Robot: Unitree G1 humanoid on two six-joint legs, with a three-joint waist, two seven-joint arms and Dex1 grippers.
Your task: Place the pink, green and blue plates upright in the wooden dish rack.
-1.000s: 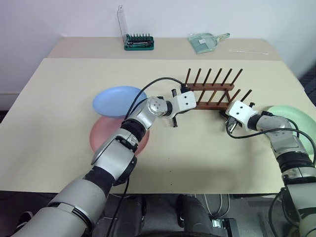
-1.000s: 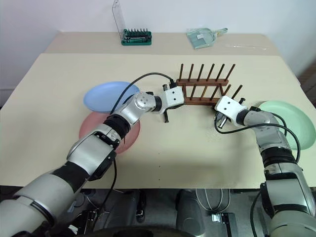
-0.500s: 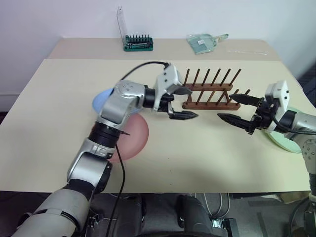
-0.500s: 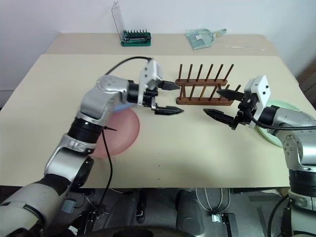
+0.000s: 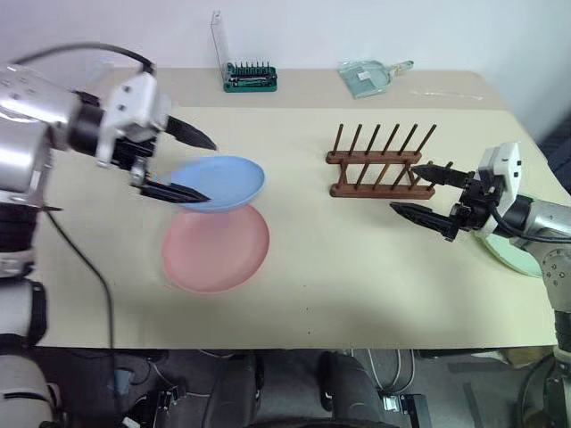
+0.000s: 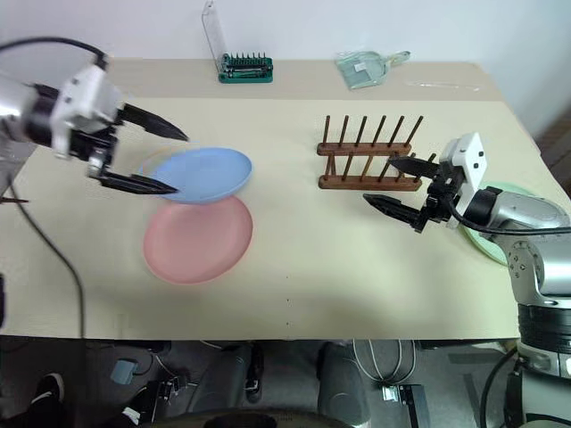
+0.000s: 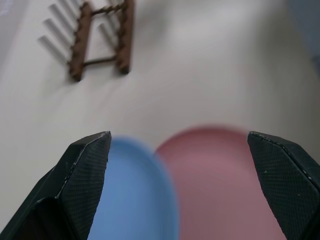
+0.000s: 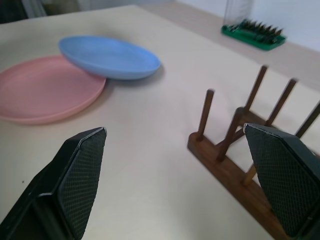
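Observation:
The blue plate (image 5: pixel 225 181) lies left of centre, its near edge resting on the pink plate (image 5: pixel 219 251). My left gripper (image 5: pixel 211 173) hovers open at the blue plate's left side, empty. The wooden dish rack (image 5: pixel 379 166) stands bare right of centre. My right gripper (image 5: pixel 402 187) is open and empty just in front of the rack's right end, pointing left. The green plate (image 5: pixel 513 259) lies at the right edge, largely hidden behind my right forearm. The left wrist view looks down on both plates and the rack (image 7: pixel 102 37).
A green bit holder (image 5: pixel 250 77) with an upright clear lid stands at the back. A clear scoop (image 5: pixel 370 75) lies to its right. Bare tabletop stretches between the plates and the rack, and along the front edge.
Both grippers have gone from shut beside the rack to open. My left arm swung far to the left and up, over to the blue plate. The right gripper rose, then held still.

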